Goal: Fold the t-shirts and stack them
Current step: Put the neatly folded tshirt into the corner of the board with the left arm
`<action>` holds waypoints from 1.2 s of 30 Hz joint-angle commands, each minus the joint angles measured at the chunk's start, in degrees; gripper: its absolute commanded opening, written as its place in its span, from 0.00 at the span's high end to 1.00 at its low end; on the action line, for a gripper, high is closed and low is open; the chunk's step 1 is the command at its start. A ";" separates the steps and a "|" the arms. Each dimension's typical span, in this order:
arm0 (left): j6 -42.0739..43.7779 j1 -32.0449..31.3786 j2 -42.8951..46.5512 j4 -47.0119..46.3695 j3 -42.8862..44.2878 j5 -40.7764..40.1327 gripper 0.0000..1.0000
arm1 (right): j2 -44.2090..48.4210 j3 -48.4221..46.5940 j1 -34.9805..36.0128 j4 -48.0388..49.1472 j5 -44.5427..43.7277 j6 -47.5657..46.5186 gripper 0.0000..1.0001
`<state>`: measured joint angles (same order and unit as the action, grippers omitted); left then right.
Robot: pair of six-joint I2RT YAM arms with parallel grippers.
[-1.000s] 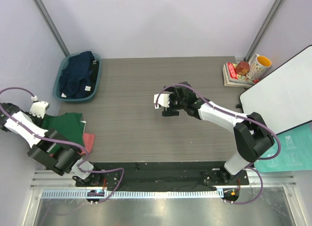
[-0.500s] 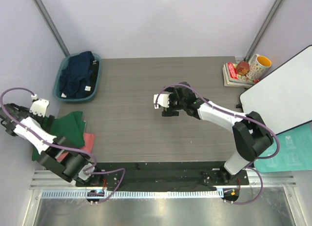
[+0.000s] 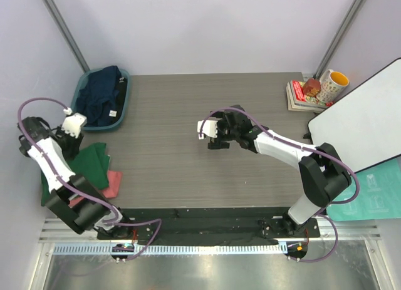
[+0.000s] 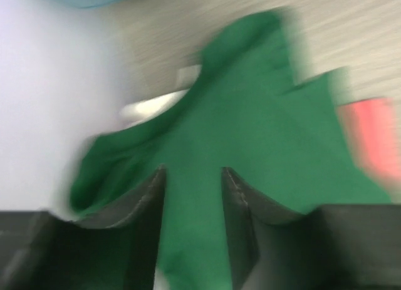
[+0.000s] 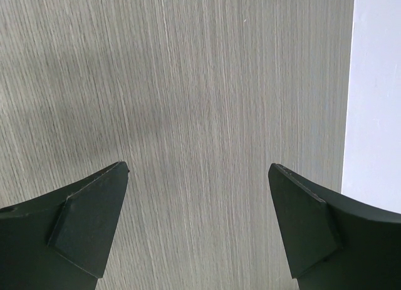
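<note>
3 shirts show from above: the navy t-shirt bunched in the teal tub, the green t-shirt at the table's near left edge, and the pink t-shirt poking out beneath it. The blurred left wrist view shows the left gripper, jaws partly apart, nothing pinched, above green cloth. The right gripper gapes wide over bare wood. The green shirt's long axis slants near-left to far-right. Since 1 second ago the left arm has swung toward the tub; the right arm is unmoved.
</note>
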<state>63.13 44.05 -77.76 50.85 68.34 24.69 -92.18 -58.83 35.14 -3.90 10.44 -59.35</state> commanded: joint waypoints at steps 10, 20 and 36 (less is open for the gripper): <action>-38.12 -38.39 -8.72 -3.17 19.54 10.30 0.00 | 4.99 -2.42 -0.24 10.57 -4.54 10.91 0.00; -70.94 -47.39 -18.04 -27.47 36.07 3.71 0.00 | 9.74 -6.65 -5.51 18.75 -20.10 36.57 0.00; -61.20 -59.79 -9.70 -37.05 16.30 -22.40 0.00 | 13.70 -2.34 -8.50 23.41 -41.99 49.60 0.00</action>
<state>3.31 -15.77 -90.78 19.94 85.95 9.72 -79.64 -60.77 26.30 16.16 -25.52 -12.82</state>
